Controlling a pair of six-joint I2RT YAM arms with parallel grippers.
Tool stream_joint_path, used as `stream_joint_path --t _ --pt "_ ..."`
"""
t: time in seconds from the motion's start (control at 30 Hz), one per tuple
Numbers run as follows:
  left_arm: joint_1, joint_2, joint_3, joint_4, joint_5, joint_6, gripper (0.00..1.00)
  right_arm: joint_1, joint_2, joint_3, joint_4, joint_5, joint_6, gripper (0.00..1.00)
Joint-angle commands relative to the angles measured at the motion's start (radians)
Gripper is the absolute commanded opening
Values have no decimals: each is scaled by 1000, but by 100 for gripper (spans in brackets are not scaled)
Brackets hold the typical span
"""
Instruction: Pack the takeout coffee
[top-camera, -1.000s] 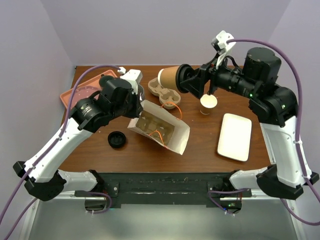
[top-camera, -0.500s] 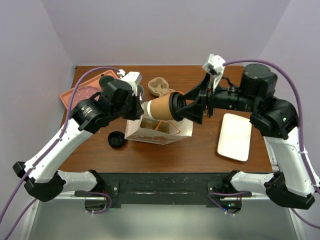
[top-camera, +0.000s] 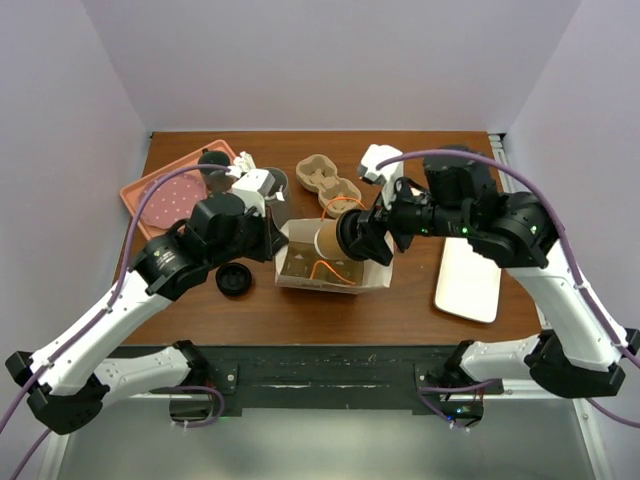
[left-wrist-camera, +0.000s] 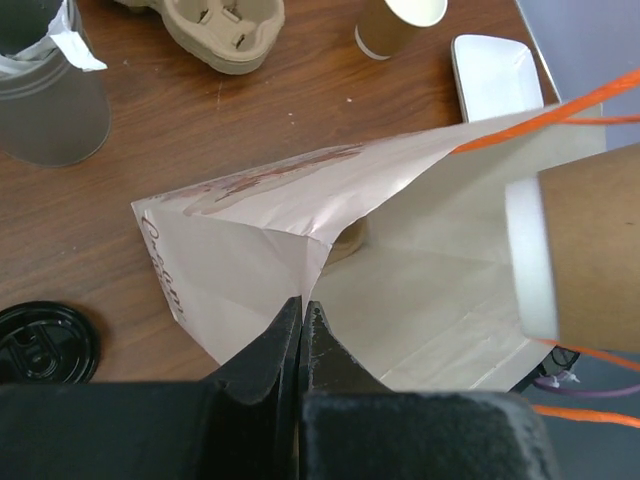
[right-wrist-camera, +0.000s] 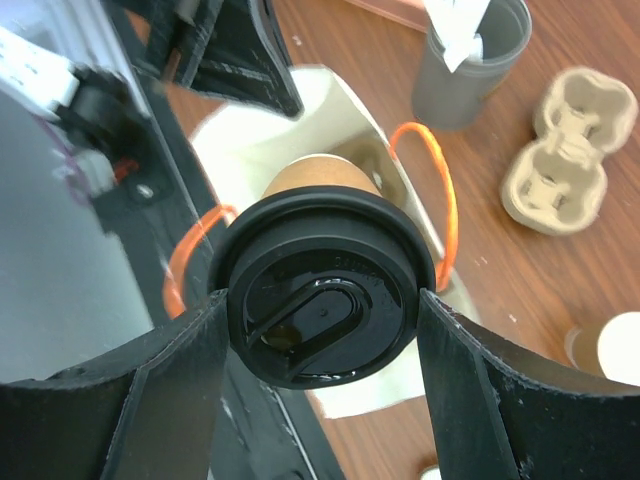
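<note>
Whereas a second ago the right jaws carried the takeout coffee (top-camera: 328, 240) higher up, above the far rim of the paper bag (left-wrist-camera: 240, 240), the cup now lies on its side between those jaws with its base above the bag's open mouth. The right jaws are spread wide and grasp the cup at its black lid end, one finger on each side of the lid; their spread has not altered over the interval. The left jaws are clenched on the bag's near edge, pinching a fold of paper, and have remained so. The bag, which lay skewed on the table (top-camera: 400, 310), has been drawn round so that its mouth faces the incoming cup. Orange handles (right-wrist-camera: 445, 190) arch just beside the cup, on either side of the right jaws; whether they touch it cannot be told. Assessment: transport is still under way and insertion has not begun; the cup is tilted, not seated on the bag floor, and fully held. The remaining work is judged to be righting and lowering the cup before release. Risk noted: a lidded cup let go on its side could leak or tip the bag, and a handle could snag the right jaws on withdrawal.
</note>
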Motion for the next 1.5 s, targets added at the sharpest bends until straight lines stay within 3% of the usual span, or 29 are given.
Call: stream_joint_path --t 0.0,0.23,0.33,0.67,0.77,0.9,1.17,1.47 --pt "5 -55 -40 209 58 65 0 72 36 29 -72 212 -65 31" --pt "5 -150 -190 381 101 121 0 287 62 -87 -67 513 -145 32" --pt "4 -172 -224 387 124 124 0 310 41 -156 15 594 -172 32" --pt "5 -239 -323 424 247 194 0 333 -50 -515 297 605 -318 29" --pt "5 -256 -352 430 244 219 0 333 -110 -643 454 582 -418 28" --pt "5 -270 -368 449 236 242 0 330 -136 -719 544 577 -467 30" --pt "5 -210 -362 441 251 325 0 303 -107 -732 558 514 -504 30" --pt "5 -251 -372 447 176 366 0 278 -133 -707 342 547 -508 27"
